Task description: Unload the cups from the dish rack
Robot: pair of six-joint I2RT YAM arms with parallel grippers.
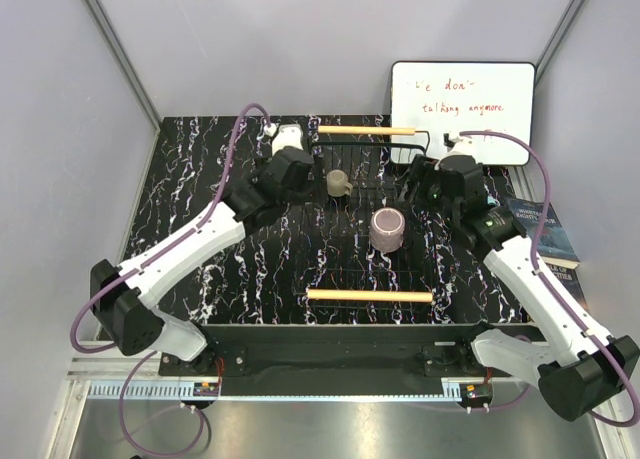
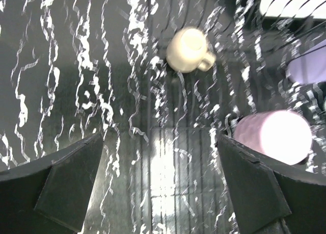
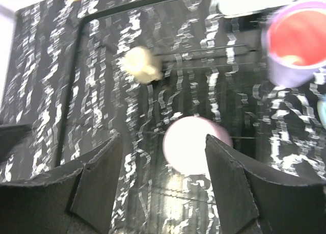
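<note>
The black wire dish rack (image 1: 345, 269) lies between two wooden bars. On it, a dusty mauve-pink cup (image 1: 387, 229) stands upside down, and a small olive-grey mug (image 1: 339, 184) stands further back. My left gripper (image 1: 305, 184) hovers open and empty just left of the mug (image 2: 188, 49), with the mauve cup (image 2: 272, 137) beside its right finger. My right gripper (image 1: 418, 189) hovers open and empty behind the mauve cup (image 3: 191, 142). The right wrist view shows a lavender cup (image 3: 298, 40) with a red inside and a sliver of light blue cup (image 3: 322, 109).
A whiteboard (image 1: 462, 99) with writing leans at the back right. A dark book (image 1: 545, 234) lies right of the rack under the right arm. Grey walls close in both sides. The marbled black mat (image 1: 200, 179) extends left of the rack.
</note>
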